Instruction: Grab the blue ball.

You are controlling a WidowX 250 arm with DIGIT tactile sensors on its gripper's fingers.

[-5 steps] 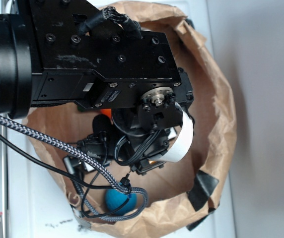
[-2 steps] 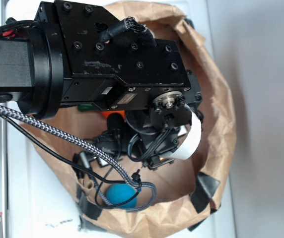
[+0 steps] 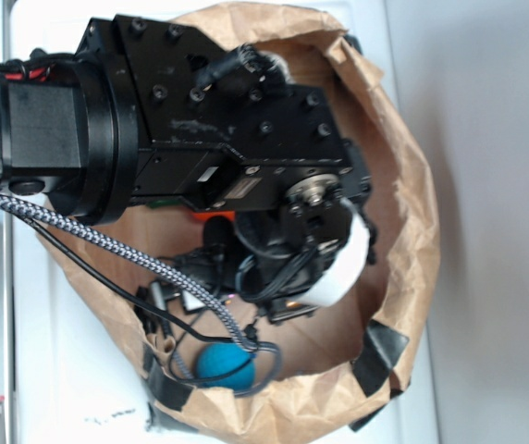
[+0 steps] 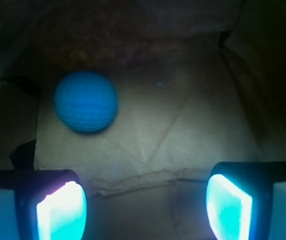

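- Blue ball [image 4: 86, 101]: small, round, dimpled matte surface. It lies on the creased paper floor of the bag, ahead of my fingers and off to the left in the wrist view. In the exterior view it sits near the bag's lower wall [image 3: 225, 363], partly behind cables.
- Handling, my judgement: light and likely slightly yielding. It would roll at a nudge on the uneven paper. I would close across its widest middle, one pad on each side.
- Gripper [image 4: 144, 207]: jaws spread wide, nothing between them. Both pads glow pale blue at the bottom corners of the wrist view. The ball is well apart from them, not centred in the gap.
- Brown paper bag [image 3: 412, 213]: open-topped with a rolled rim and black tape patches. Its walls stand close round the arm and leave little room to shift sideways.
- Braided cable [image 3: 107, 242]: loops down from the arm and crosses just above the ball in the exterior view. I judge it a snag risk.
- Orange object [image 3: 214, 214]: a sliver under the wrist housing, possibly the toy carrot; too hidden to say.
- White roll-like item [image 3: 350, 259]: beside the gripper body, identity unclear.
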